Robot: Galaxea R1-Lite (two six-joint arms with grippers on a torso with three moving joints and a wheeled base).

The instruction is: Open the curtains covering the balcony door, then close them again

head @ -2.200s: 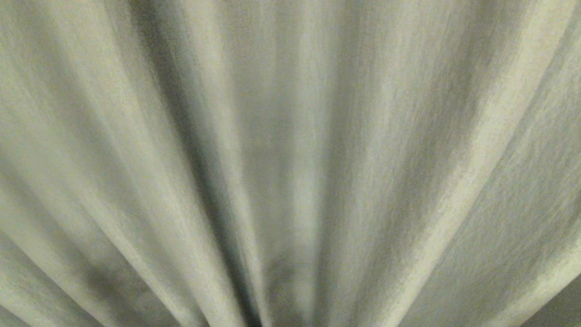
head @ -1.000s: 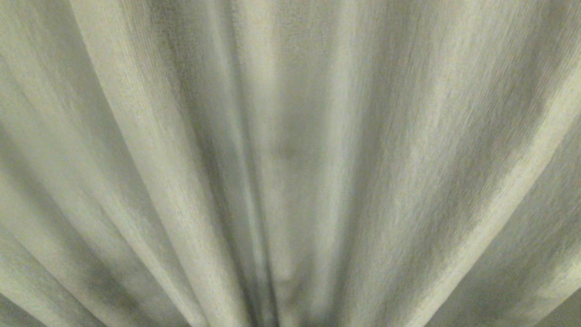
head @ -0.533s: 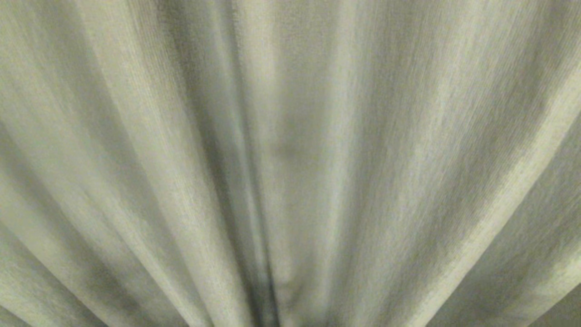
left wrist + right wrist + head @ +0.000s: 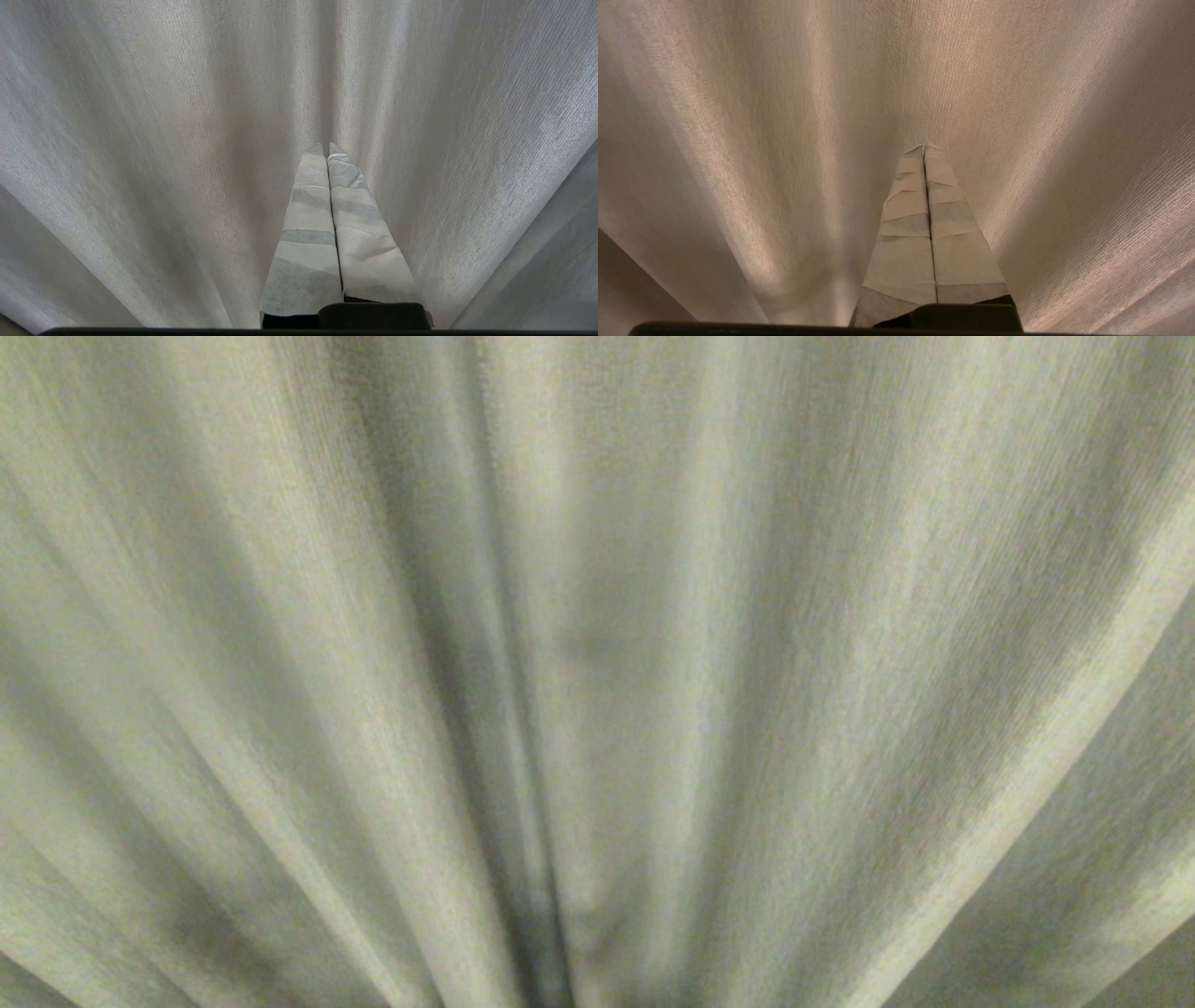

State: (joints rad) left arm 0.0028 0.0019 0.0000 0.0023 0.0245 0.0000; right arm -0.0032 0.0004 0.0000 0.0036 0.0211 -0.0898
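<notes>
The curtains (image 4: 597,644) fill the whole head view as cream-beige woven folds, very close to the camera. The same pleated cloth (image 4: 163,140) fills the left wrist view, and my left gripper (image 4: 326,148) is shut with its taped fingers pressed together, tips close to a fold, nothing between them. In the right wrist view the curtains (image 4: 761,140) hang the same way, and my right gripper (image 4: 924,148) is shut and empty, its tips close to the cloth. The balcony door is hidden behind the curtains. Neither arm shows in the head view.
The curtain folds have drifted slightly across the head view since the oldest frame, then settled. Between half a second ago and now the picture is almost the same.
</notes>
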